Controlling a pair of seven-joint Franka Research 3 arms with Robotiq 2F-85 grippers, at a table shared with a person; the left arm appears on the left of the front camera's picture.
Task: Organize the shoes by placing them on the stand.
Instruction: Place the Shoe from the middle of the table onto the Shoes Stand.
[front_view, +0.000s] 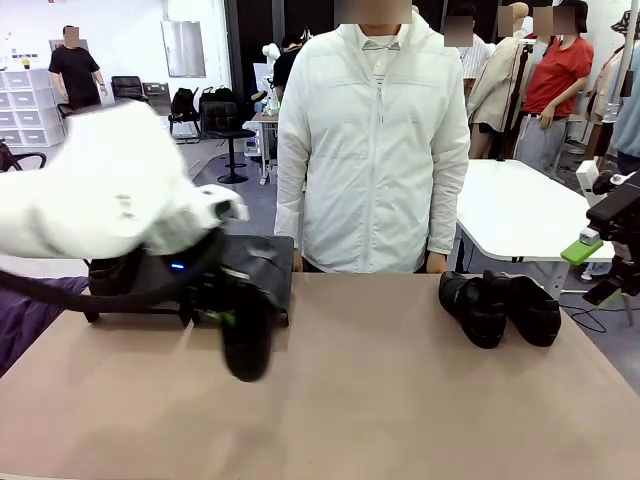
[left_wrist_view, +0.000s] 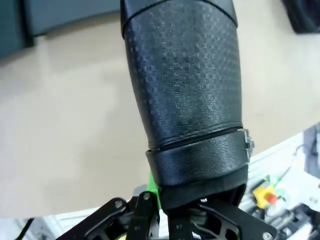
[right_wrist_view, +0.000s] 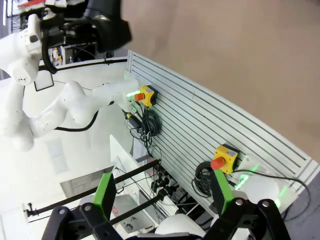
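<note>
1. The left claw (left_wrist_view: 152, 200) is pressed together on a black shoe (left_wrist_view: 185, 90), pinching it at its opening end. A green pad (left_wrist_view: 153, 192) lies flat against the shoe's side.
2. From the fingers the shoe runs straight outward, textured upper facing the wrist camera. In the front view it hangs (front_view: 245, 345) just under the left claw (front_view: 225, 315), above the tan table (front_view: 400, 400). Blur hides whether its tip touches the tabletop.
3. Just behind the left claw, on its far side, sits the stand (front_view: 262, 262), a low black rack that also reaches out to the claw's left.
4. Well off to that claw's right, two more shoes (front_view: 500, 308) lie on the table, touching side by side, apart from the stand.
5. Beyond those, past the table's right edge, the right claw (front_view: 592, 270) hangs. Its wrist camera shows the fingers (right_wrist_view: 162, 195) spread wide with nothing between the green pads.
6. Farthest off, a person (front_view: 375, 150) in a white jacket stands at the table's far side, one hand (front_view: 297, 262) just beside the stand and the other hand (front_view: 436, 263) at the far edge near the two shoes.
</note>
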